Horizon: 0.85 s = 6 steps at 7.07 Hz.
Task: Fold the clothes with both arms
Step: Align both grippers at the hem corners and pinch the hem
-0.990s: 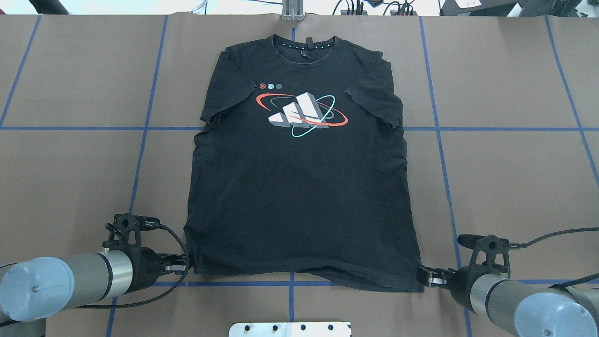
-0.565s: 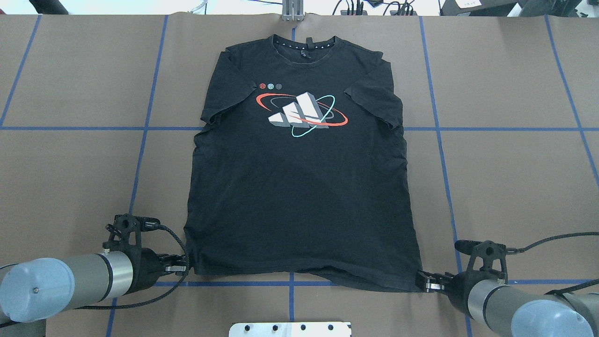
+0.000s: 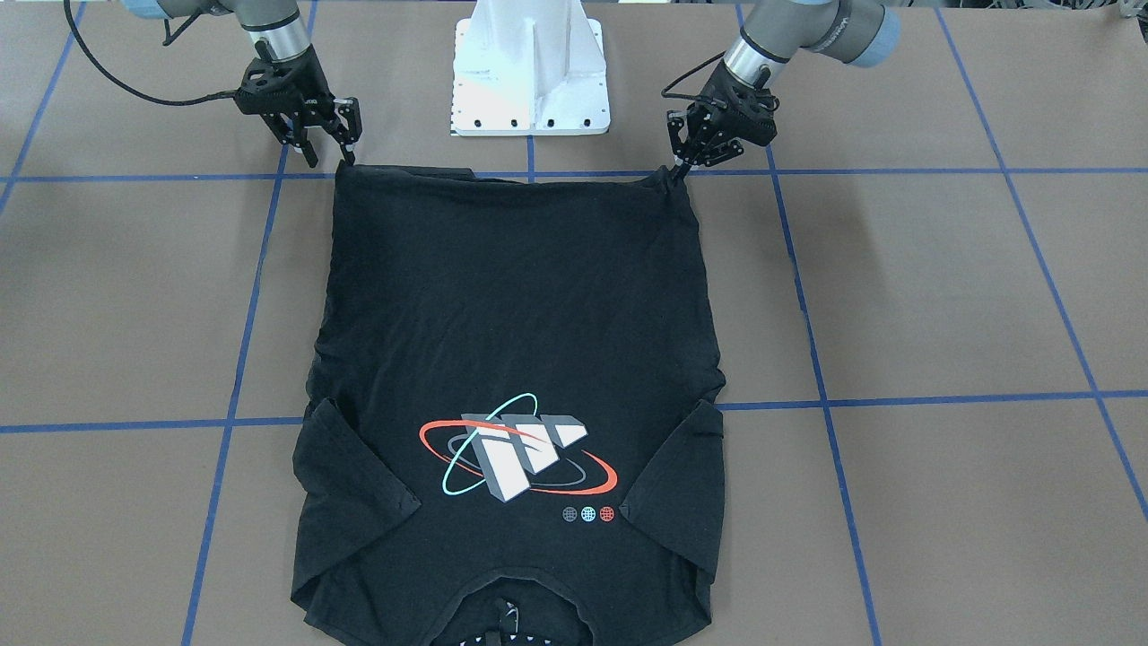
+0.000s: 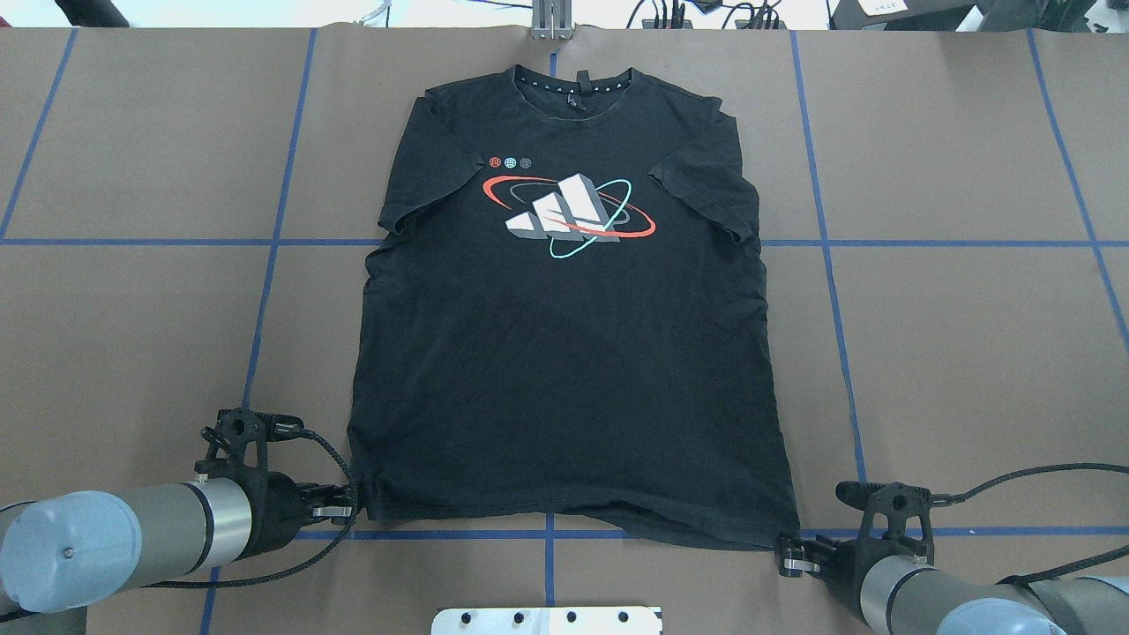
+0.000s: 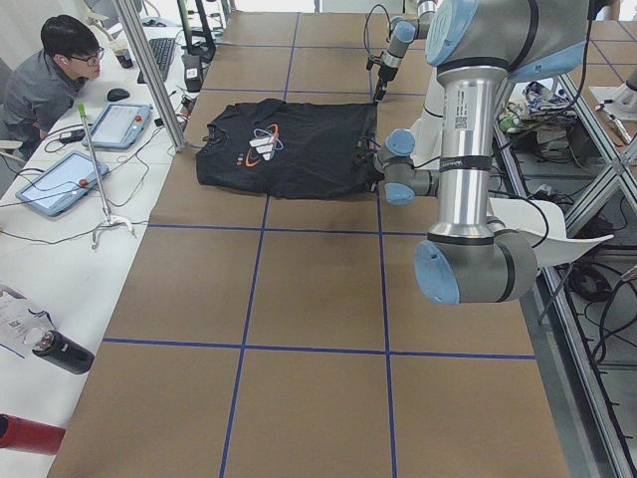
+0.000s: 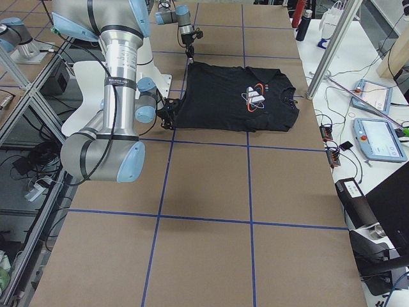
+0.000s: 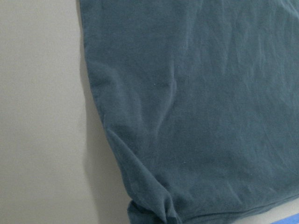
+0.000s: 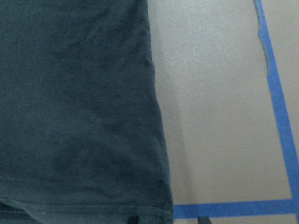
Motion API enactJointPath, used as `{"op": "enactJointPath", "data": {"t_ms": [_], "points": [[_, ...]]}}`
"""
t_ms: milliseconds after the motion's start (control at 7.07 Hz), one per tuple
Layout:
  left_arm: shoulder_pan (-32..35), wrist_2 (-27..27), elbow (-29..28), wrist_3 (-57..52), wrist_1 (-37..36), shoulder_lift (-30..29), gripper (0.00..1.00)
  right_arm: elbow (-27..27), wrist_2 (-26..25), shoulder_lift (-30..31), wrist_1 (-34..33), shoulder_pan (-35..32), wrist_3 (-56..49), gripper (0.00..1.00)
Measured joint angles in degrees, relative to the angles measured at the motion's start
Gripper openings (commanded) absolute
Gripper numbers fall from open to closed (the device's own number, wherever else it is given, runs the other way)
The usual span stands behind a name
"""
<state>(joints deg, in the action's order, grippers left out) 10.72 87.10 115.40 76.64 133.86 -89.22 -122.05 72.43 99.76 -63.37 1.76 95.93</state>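
Overhead exterior shows the shirt (image 4: 564, 370) flat on the table (image 4: 132, 353), hem along its near edge. The left gripper (image 4: 347, 510) pinches one hem corner; the right gripper (image 4: 782, 559) is spread at the other.

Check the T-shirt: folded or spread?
Spread flat, print side up. The T-shirt shows both sleeves, collar and full hem, with the sleeves folded in over the body.

No lettering or number is legible on anything I inspect. The T-shirt (image 4: 564, 353) carries a wordless chest print (image 4: 569, 216): three white slanted blocks ringed by red and teal ovals. Beside it sit three round emblems (image 4: 510, 162), too small to read. A sticker (image 5: 461, 121) on my left arm (image 5: 466, 169) is illegible.
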Motion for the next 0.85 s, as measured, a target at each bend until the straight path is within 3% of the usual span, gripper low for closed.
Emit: {"op": "enactJointPath", "data": {"t_ms": [283,848], "points": [[0.01,0.00,0.04,0.00,-0.02,0.01,0.00,0.00,-0.14,-2.80,-3.74,-0.20,0.17,0.36],[0.08,0.00,0.01,-0.02,-0.09,0.01,0.00,-0.13,-0.11,-2.07,-4.21,-0.57,0.22,0.36]]}}
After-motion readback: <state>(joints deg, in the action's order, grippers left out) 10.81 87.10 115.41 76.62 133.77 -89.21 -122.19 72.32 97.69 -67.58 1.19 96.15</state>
